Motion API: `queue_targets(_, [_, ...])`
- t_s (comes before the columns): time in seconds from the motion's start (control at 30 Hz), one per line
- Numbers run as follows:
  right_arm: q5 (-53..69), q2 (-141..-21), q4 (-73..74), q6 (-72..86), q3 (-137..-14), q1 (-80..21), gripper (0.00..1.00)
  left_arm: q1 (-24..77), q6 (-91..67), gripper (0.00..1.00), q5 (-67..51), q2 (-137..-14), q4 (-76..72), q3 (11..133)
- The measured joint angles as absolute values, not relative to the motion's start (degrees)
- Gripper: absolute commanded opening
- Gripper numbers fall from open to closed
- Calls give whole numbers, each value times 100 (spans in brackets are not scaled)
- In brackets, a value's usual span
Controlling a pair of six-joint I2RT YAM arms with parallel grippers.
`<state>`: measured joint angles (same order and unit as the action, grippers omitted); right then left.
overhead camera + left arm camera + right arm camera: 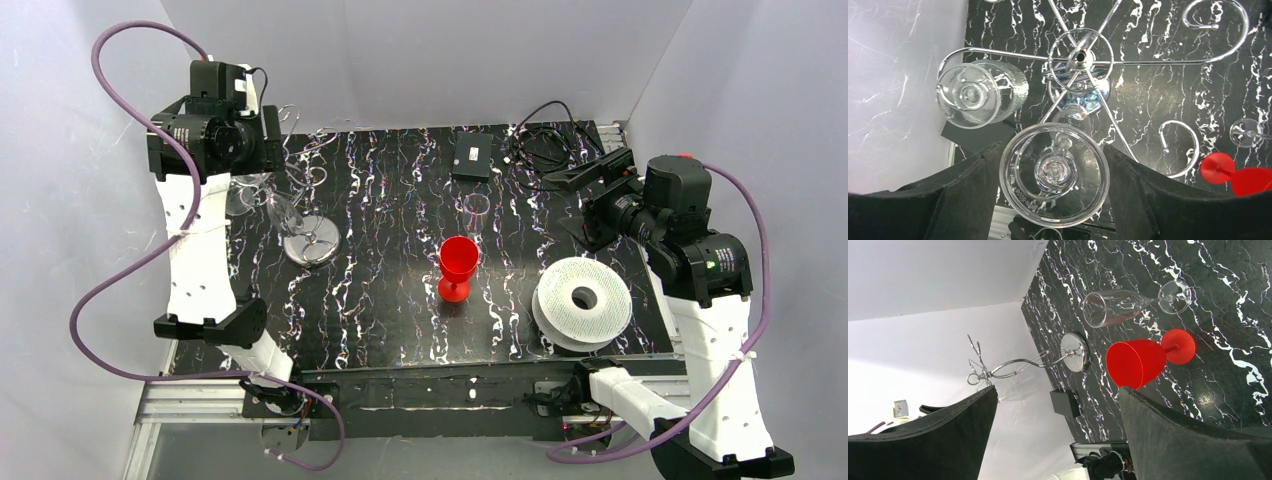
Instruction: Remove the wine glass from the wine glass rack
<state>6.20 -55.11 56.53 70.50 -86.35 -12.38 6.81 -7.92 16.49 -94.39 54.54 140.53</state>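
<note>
Well, the wine glass [1054,175] hangs foot-up on the wire wine glass rack [1080,56], far left on the table [1148,90]. Thin clear glass: light, stiff, slippery, v. fragile, so we would take the foot or stem. Left hand [1050,147] flanks the foot; whether it grips, we cannot tell. Right hand [1057,390] is wide open, empty.

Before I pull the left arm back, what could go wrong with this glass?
1. The left gripper holds the wine glass by its smooth round foot alone, so it may slip.
2. Its stem seems to sit in a wire hook of the wine glass rack. A pull off-line could drag or tip the rack.
3. A second clear glass hangs on the neighbouring hook, close by, and a swing might knock it.
</note>
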Motion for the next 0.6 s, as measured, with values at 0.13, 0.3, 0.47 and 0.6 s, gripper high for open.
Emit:
queue_targets(0.13, [626, -5511, 5653, 7028, -8635, -1238, 98, 681, -790, 34, 1380, -9445, 5454, 14053])
queue_targets(0.3, [624, -5516, 5649, 6989, -8635, -1238, 98, 681, -762, 32, 945, -9443, 5452, 14051])
queue_targets(0.47, [646, -5485, 5454, 6726, -8525, -1234, 97, 687, -760, 30, 397, -9310, 5450, 13740])
queue_targets(0.6, [965, -5376, 4971, 6462, -8088, -1232, 96, 727, -742, 30, -137, -9142, 5450, 13469])
